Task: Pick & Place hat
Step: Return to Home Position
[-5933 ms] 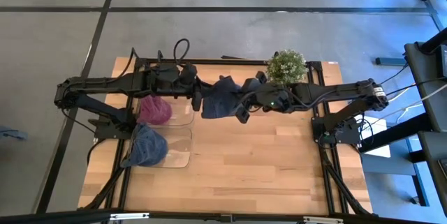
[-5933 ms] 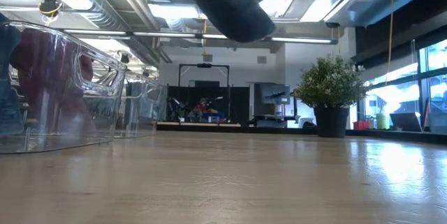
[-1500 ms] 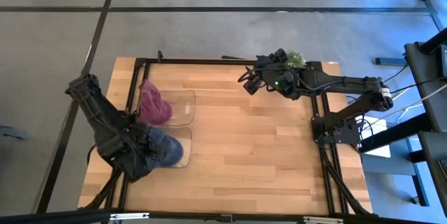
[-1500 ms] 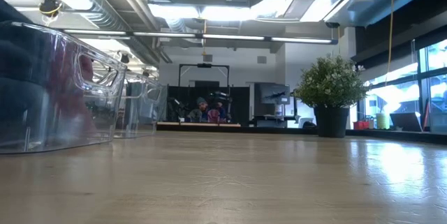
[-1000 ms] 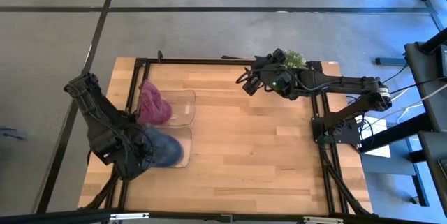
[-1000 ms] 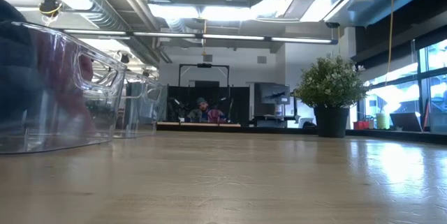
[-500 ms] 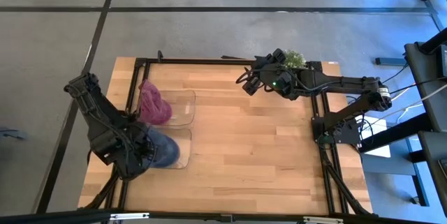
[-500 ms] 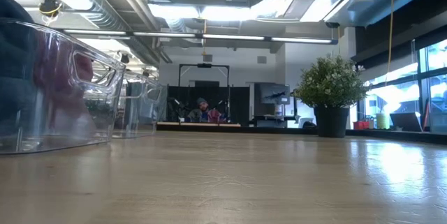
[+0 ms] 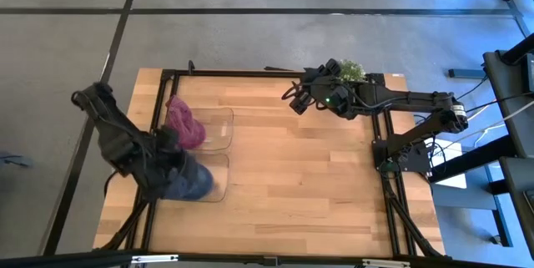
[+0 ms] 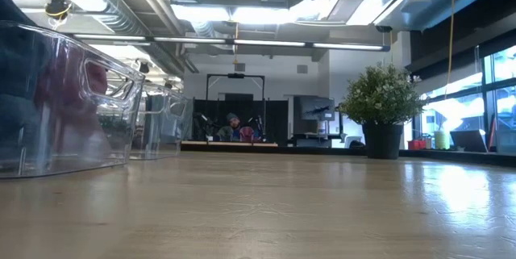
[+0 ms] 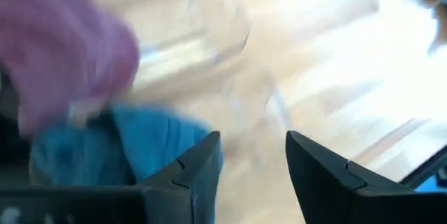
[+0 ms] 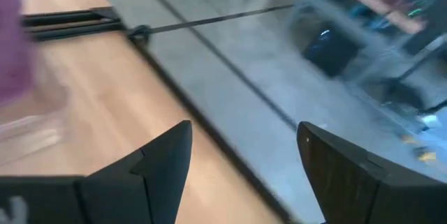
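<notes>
A blue hat [image 9: 195, 183] lies in the near clear bin [image 9: 224, 176] at the table's left, and shows in the left wrist view as the blue hat [image 11: 91, 151]. A pink hat [image 9: 185, 126] sits in the far clear bin [image 9: 225, 130] beside it. My left gripper [image 9: 175, 168] hovers over the near bin beside the blue hat; in its wrist view the left gripper [image 11: 253, 165] is open, with nothing between the fingers. My right gripper [image 9: 294, 103] waits open above the table's far side; the right gripper [image 12: 241, 161] holds nothing.
A potted plant [image 9: 350, 70] stands at the far edge behind my right arm. The two clear bins [image 10: 72, 98] fill the left side of the low view. Bare wooden tabletop [image 9: 300, 184] stretches across the middle and right.
My left arm has moved over to the near bin, lowering toward the blue hat. The blue hat stays lying in the near bin. My right arm has moved back and opened its gripper.
</notes>
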